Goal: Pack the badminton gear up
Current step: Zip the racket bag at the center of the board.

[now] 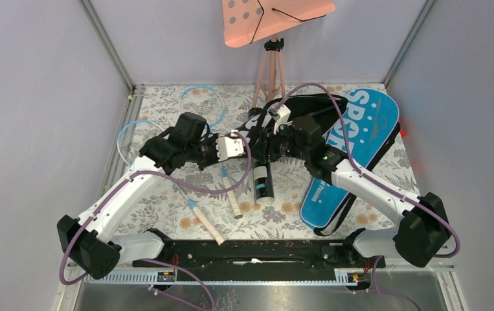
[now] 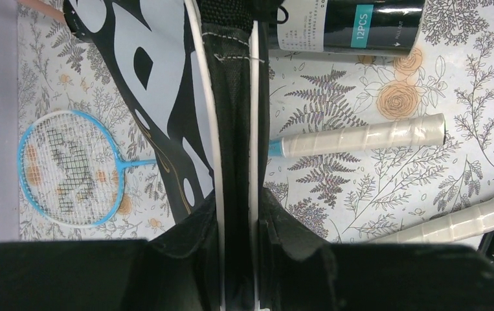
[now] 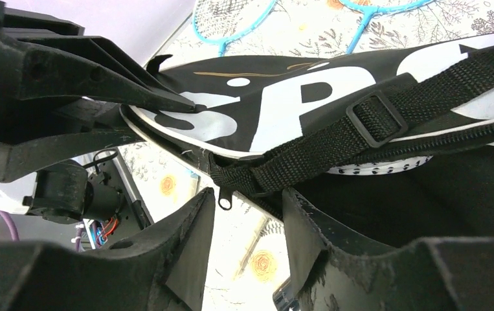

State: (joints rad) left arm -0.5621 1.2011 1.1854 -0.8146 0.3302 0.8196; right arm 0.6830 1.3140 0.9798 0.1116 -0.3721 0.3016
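The floral table (image 1: 283, 214) carried the blue SPORT bag (image 1: 354, 149) on its right side. The black bag (image 3: 283, 84) was held up off the table between the arms, with the black tube (image 1: 263, 183) just beside it. The left gripper (image 2: 237, 220) pinched the black bag's piped end tight. The right gripper (image 3: 247, 214) stood half open by its strap (image 3: 335, 139), clasping nothing.

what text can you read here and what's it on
"12PCS": tube
"SPO", rest unclear: blue bag
"SP", rest hidden by a strap: black bag
Fine print on the tube and a small word low on the blue bag: too small to read.
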